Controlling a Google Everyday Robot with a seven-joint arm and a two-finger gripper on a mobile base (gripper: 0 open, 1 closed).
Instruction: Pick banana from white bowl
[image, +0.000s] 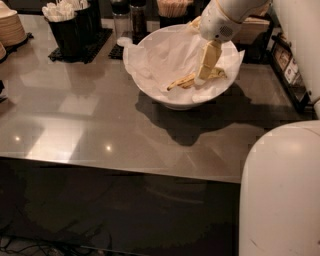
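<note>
The white bowl (150, 82) stands on the table at the back, right of centre, lined with crumpled white paper. The banana (184, 81), dull yellow with dark streaks, lies across the paper in the bowl's right half. My gripper (202, 77) reaches down into the bowl from the upper right, and its tip sits right at the banana's middle. The white wrist (222, 22) is above the bowl's far rim. The right part of the banana shows just past the gripper.
A black caddy with white utensils (70, 25) and shakers (130, 20) stand at the back, left of the bowl. Tan plates (10, 27) are stacked at the far left. A black rack (292, 70) stands at the right. My white body (280, 190) fills the lower right.
</note>
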